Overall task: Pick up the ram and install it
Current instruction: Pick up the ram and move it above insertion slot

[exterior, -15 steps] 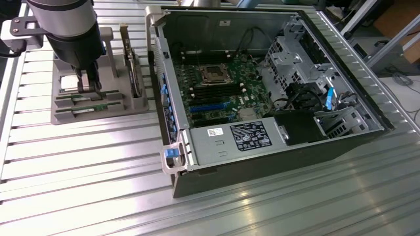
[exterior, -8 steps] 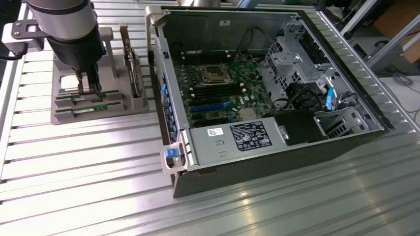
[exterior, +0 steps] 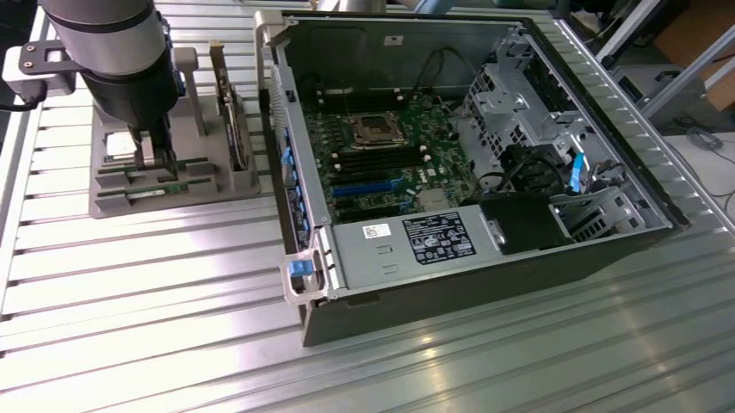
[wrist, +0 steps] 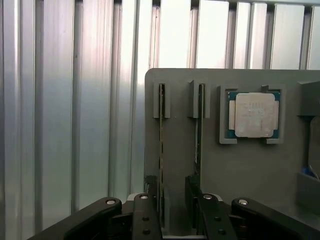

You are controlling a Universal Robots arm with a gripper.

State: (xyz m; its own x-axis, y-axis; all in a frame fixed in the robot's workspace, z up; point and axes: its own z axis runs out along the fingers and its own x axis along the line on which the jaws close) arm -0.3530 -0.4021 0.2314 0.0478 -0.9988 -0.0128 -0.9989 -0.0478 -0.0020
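Note:
Two rams stand on edge in slots of a grey holder (wrist: 230, 170). One ram (wrist: 161, 140) runs between my gripper's (wrist: 171, 202) black fingers (wrist: 147, 210), which stand apart on either side of it without pressing it. The other ram (wrist: 200, 135) lies just outside the far finger. The gripper is open. In the exterior view the gripper (exterior: 155, 163) is lowered onto the holder (exterior: 219, 185) at the exterior view's left, beside the open computer case (exterior: 310, 52).
A square silver processor (wrist: 252, 115) sits in its own pocket of the holder. An expansion card (exterior: 236, 120) stands upright in the holder. The motherboard's dark memory slots (exterior: 367, 159) lie below the processor socket (exterior: 376, 129). Everything rests on a ribbed metal table (exterior: 150, 284).

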